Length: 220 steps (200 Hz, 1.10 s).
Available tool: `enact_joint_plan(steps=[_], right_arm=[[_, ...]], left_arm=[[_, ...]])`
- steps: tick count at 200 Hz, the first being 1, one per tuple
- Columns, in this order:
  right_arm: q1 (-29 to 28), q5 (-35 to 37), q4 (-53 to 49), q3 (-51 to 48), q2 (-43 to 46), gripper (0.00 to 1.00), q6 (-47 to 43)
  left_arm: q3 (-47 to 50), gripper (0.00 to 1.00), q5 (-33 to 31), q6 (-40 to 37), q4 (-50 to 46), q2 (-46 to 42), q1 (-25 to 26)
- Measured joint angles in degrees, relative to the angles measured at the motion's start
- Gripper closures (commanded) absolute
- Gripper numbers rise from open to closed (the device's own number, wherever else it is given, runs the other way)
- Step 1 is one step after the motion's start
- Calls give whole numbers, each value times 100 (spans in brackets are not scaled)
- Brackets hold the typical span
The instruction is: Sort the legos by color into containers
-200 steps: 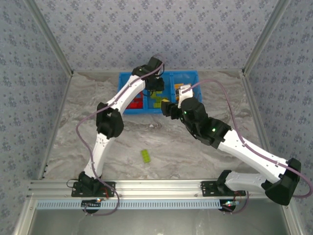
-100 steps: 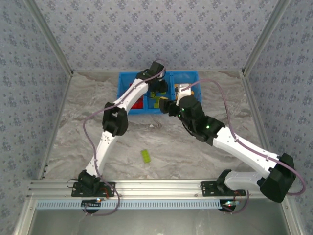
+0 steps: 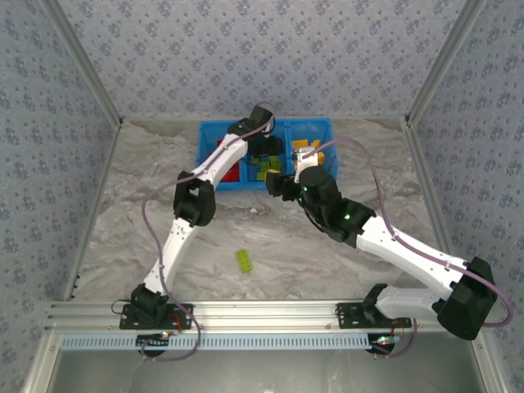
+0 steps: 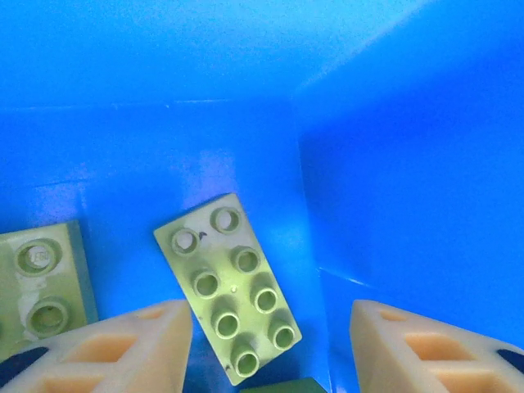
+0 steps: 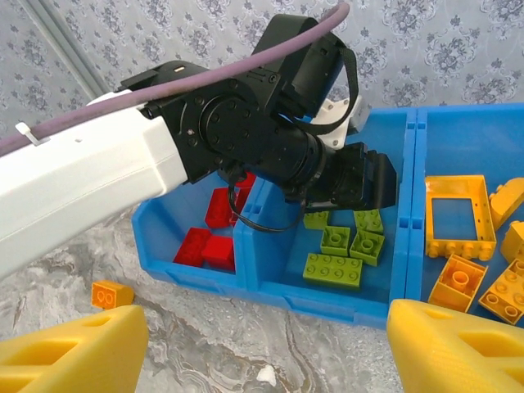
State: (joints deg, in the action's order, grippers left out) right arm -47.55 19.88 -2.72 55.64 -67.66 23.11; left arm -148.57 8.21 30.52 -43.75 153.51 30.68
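**Release of a lime brick (judged step).** The left end effector (image 4: 273,348) hangs in the middle compartment of the blue tray (image 5: 323,299), jaws parted and empty. The lime brick (image 4: 229,286) lies flat beneath it, beside another green. The next move calls for lifting clear, then fetching the green brick (image 3: 244,259) on the bench (image 3: 115,213) (an orange brick (image 5: 111,293) also lies loose). The right end effector (image 5: 266,348), wide open and empty, crowds the tray's front.

Looks like a robotics lab test cell rather than a home or shop. Boxed in on the left, right and far sides by patterned wallpaper panels (image 3: 246,57) set in aluminium posts (image 3: 82,61), over a marble-print tabletop (image 3: 123,205). Carries two white robot arms (image 3: 409,254) bolted to an aluminium rail (image 3: 270,309) along the near edge.
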Motion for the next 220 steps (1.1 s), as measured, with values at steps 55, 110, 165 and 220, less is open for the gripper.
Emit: enact_joint_plan(steps=[55, 110, 165, 220], right_arm=[[0, 2, -96, 0, 192, 21, -39], [-127, -39, -247, 101, 271, 21, -149], [-496, -332, -229, 608, -234, 21, -173], [-1346, -546, -203, 1714, -2166, 17, -208]], left_arm=[[238, 48, -173, 22, -203, -793, 94], [4098, 49, -815, 424, 651, -4894, 341], [7337, 47, -1729, 673, 437, -8894, 861], [8081, 47, -2186, 848, -979, -11613, 1589]])
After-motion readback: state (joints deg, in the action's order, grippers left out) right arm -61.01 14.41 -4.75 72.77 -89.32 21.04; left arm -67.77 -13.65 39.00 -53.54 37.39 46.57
